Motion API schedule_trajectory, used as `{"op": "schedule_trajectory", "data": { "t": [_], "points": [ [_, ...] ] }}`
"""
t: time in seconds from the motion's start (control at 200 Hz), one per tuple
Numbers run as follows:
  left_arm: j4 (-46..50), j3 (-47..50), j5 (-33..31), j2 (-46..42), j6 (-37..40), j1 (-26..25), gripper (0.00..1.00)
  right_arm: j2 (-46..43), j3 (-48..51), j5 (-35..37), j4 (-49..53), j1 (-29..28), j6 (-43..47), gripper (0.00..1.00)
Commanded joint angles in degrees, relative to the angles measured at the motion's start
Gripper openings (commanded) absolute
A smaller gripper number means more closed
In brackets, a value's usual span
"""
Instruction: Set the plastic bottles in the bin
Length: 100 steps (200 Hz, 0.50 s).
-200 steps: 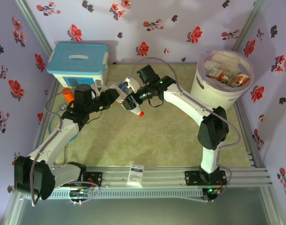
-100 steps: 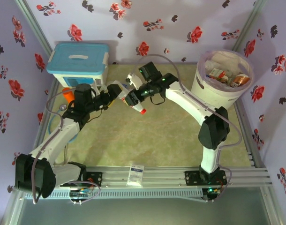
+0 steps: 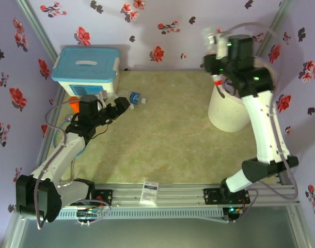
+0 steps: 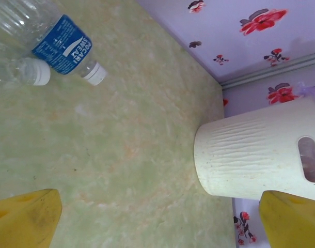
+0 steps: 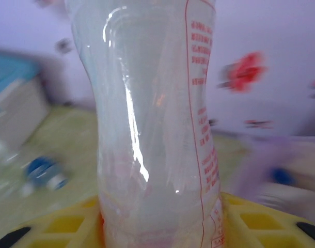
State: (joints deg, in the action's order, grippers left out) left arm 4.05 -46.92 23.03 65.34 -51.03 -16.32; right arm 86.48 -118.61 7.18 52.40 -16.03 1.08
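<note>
One clear plastic bottle with red-print label (image 5: 152,129) sits clamped in the right gripper (image 3: 215,61), held up at the left rim of the tall round white plastic bin (image 3: 230,111). To do it well: move it till it's fully over the bin mouth, no overhang, then let go slow. Left gripper (image 3: 122,105) stands w/ fingers apart, well left of the bin, near a blue-label clear bottle (image 4: 64,44) lying flat.

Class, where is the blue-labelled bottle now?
The bottle lies back left in the top view, beside the box, just beyond the left gripper.
</note>
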Motion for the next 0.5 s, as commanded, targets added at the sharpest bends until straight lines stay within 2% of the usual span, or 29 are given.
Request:
{"op": "schedule_trajectory", "data": {
  "t": [0.0, 0.205, 0.335, 0.495],
  "points": [
    [0.9, 0.8, -1.2, 0.5, 3.0, 0.2, 0.98, -1.2, 0.0, 10.2, -0.9, 5.5, -1.1, 0.46],
    [2.3, 1.0, -1.2, 0.2, 5.2, 0.2, 0.97, -0.1, 2.2, 11.6, -5.6, 14.9, -0.1, 0.46],
    [2.8, 1.1, -1.3, 0.3, 5.6, 0.3, 0.97, 2.4, 3.0, 14.9, -7.0, 15.7, 3.0, 0.46],
    [2.8, 1.4, -1.3, 0.3, 5.7, 0.3, 0.98, 6.0, 3.6, 12.9, -8.4, 17.6, 3.6, 0.46]
  ]
}}
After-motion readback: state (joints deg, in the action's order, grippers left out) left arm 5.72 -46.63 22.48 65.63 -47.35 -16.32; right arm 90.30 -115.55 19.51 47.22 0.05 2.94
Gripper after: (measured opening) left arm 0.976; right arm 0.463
